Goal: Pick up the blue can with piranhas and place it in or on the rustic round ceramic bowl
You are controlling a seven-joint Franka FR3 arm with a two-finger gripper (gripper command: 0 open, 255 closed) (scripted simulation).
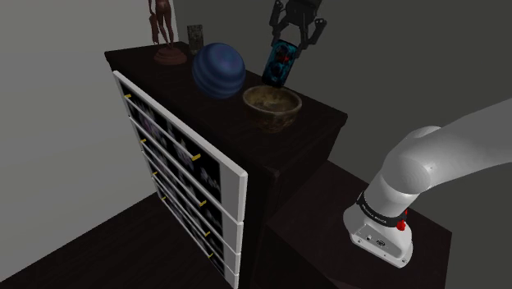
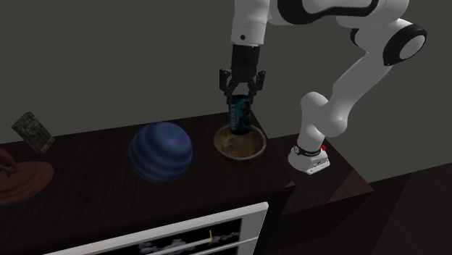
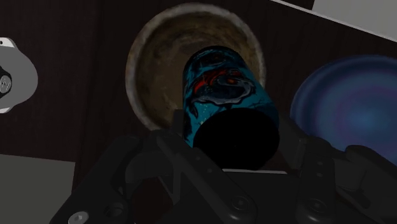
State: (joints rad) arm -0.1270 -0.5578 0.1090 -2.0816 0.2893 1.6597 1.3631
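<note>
Gripping blue can (image 2: 240, 114), gripper (image 2: 241, 101) directly above bowl (image 2: 240, 143)

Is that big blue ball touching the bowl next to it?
Apart. The second exterior view shows a strip of dark tabletop between the blue ball and the bowl; the wrist view shows that gap too.

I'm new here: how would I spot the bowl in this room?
Find the dark cabinet with white-edged drawers. On its top, beside the big blue striped ball, sits the bowl. It is the only open, brownish, speckled dish there, and a blue can is held just over it.
</note>
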